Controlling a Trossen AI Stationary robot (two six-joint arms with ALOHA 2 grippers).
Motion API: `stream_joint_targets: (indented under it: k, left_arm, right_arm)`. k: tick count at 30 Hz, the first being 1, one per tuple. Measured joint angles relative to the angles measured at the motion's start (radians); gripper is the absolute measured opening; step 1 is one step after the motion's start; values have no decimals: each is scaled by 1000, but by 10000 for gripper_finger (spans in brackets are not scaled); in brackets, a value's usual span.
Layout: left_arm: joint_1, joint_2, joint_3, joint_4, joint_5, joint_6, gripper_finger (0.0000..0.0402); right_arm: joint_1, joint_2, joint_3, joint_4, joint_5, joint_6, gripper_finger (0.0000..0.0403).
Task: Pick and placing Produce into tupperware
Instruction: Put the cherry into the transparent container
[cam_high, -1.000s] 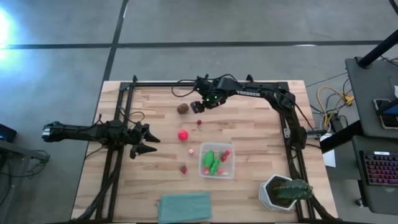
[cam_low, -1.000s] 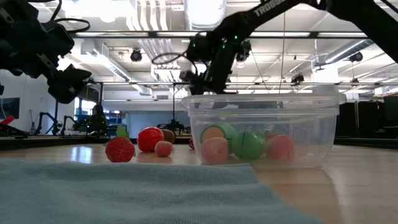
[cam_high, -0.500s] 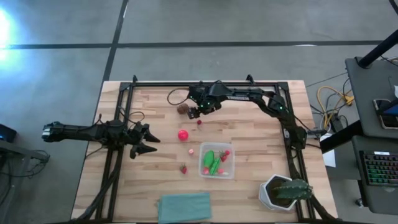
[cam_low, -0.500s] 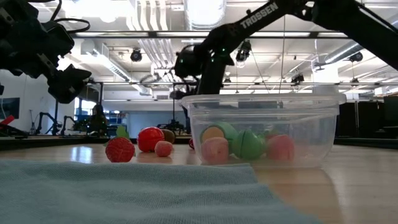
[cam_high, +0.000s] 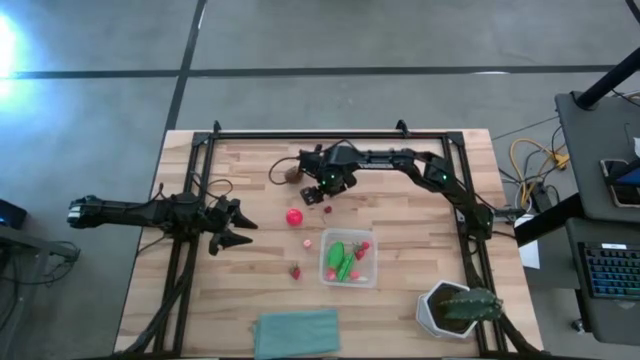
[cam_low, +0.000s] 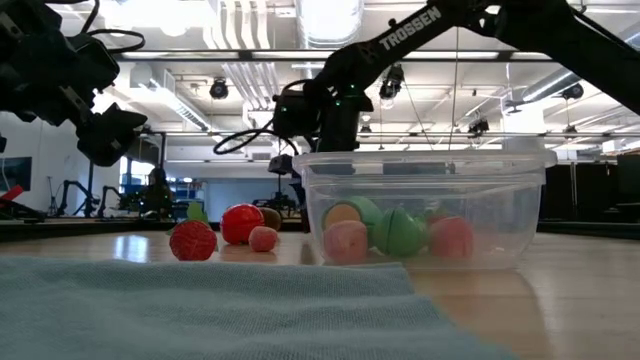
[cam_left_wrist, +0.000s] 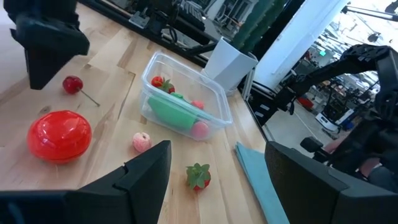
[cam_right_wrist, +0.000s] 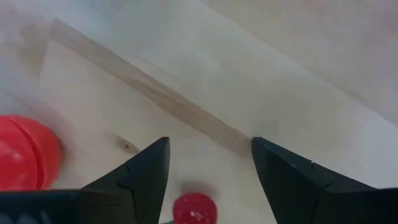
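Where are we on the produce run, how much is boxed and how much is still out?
Boxed: the tupperware already holds a green piece and some small red and pink pieces.

In hand: nothing gripped; the right gripper, fingers open, hangs over the cherry. The left gripper waits open at the table's left.

Left: cherry, red ball, brown piece, pink piece, strawberry.

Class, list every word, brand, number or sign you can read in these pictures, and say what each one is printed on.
"TROSSEN": white letters on the right arm, low view.
The same arm carries white lettering in the high view, too small to read.
The keyboard at the right edge of the high view: keys too small to read.
No readable text on the produce, tupperware, cloth or pot.
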Motion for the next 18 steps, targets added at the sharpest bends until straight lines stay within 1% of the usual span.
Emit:
stream_joint_targets:
  k: [4, 10, 12, 15, 17, 18]
  left_arm:
    - [0, 0, 0, 0, 0, 0, 246]
    - [0, 0, 0, 1, 0, 0, 246]
    - [0, 0, 0, 0, 0, 0, 246]
    - [0, 0, 0, 0, 0, 0, 246]
    - [0, 0, 0, 0, 0, 0, 246]
    - [0, 0, 0, 0, 0, 0, 246]
  right_arm:
    - [34, -1, 35, -77, 14, -55, 224]
    - [72, -6, 101, -122, 122, -230, 224]
    - [72, -6, 116, -123, 126, -326, 224]
    - [72, -6, 138, -182, 150, -551, 224]
    - [73, -5, 143, -253, 217, -695, 224]
    - [73, -5, 143, -286, 253, -735, 224]
